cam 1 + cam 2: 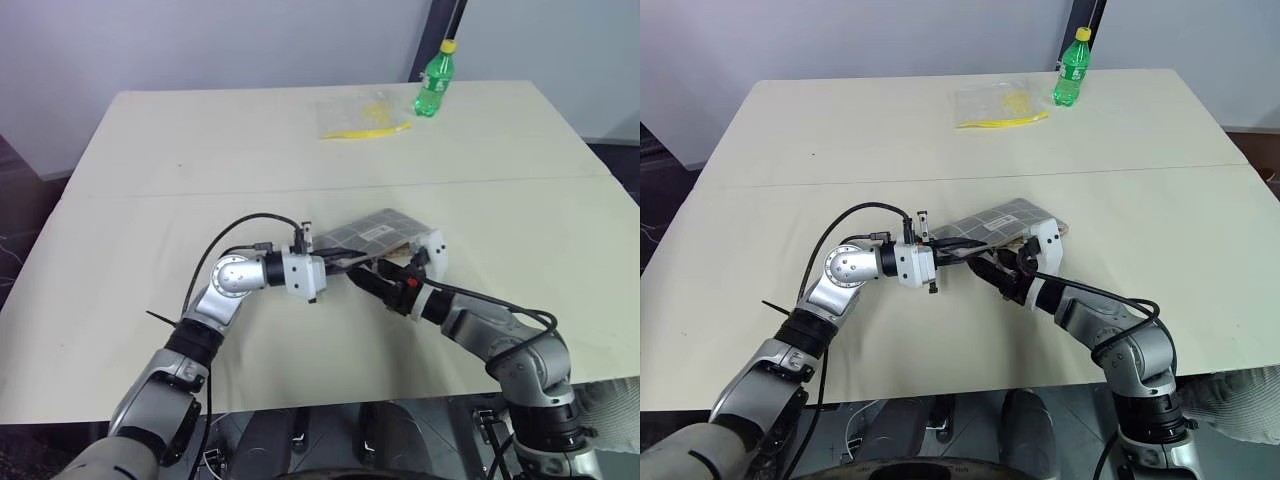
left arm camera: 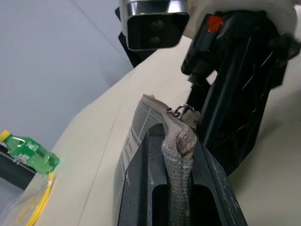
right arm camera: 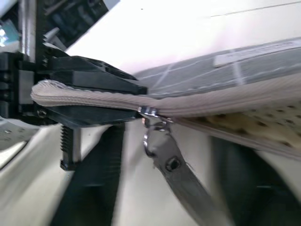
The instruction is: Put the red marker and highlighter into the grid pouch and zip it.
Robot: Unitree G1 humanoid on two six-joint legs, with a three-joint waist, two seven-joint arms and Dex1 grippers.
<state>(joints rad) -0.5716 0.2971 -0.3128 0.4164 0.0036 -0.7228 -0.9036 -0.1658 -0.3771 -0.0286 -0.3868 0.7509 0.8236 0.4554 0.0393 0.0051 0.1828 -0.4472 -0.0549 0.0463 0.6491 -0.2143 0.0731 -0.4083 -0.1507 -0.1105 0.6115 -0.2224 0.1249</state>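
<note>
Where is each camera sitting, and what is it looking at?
Left eye view: on the head, looking down at the table; both arms show.
Right eye view: beside it, same scene, same grid pouch.
Left wrist view: on the left arm; its left end effector pinches the pouch's end.
Right wrist view: on the right arm, facing the zipper pull.
Both wrist views share the pouch's zipper edge.
</note>
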